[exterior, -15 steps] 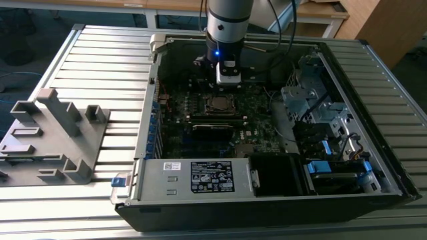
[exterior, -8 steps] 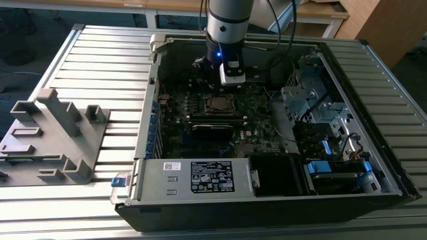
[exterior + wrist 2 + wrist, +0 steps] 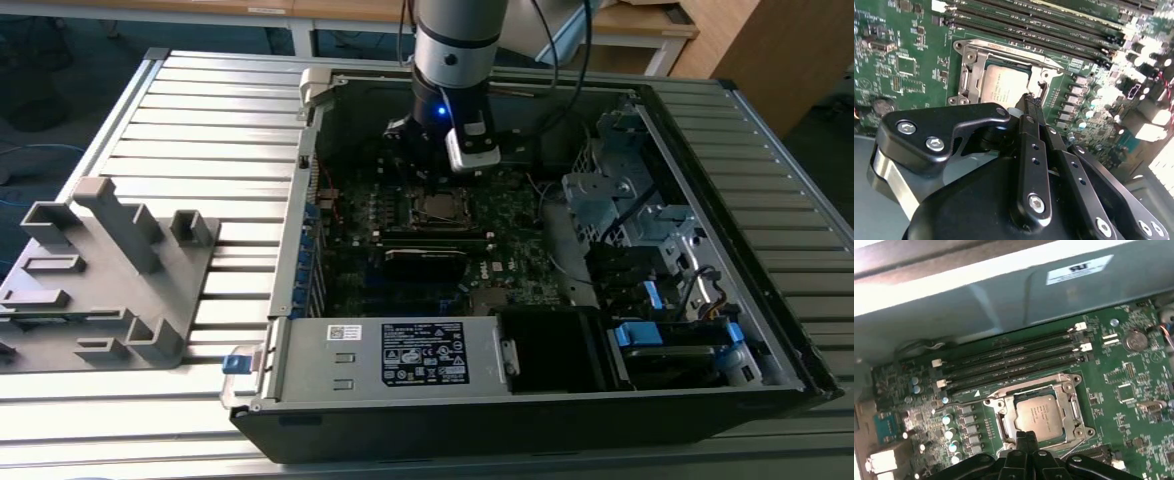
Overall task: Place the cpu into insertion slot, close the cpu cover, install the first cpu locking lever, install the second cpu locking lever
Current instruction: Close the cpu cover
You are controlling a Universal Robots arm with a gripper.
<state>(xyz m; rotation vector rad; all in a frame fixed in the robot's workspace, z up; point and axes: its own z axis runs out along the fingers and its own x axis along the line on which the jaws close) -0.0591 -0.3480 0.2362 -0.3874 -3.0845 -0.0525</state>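
- cpu (image 3: 1038,414): lies flat, cover (image 3: 1076,410) framing it.
- pincer (image 3: 1026,436): pressed together, seemingly empty, tips just at the cover's edge.
- risk: a slipping tip could scrape the cpu.

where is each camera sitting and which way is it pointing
Exterior view: off the arm, high over the open computer case, looking down into it; the arm shows inside the case.
First wrist view: on the wrist, looking along the claw at the cpu; claw linkages show.
Second wrist view: on the wrist, facing the cpu from a different angle; the claw's black links show.
Shared: both wrist views show the claw tip near the cpu and the memory slots.
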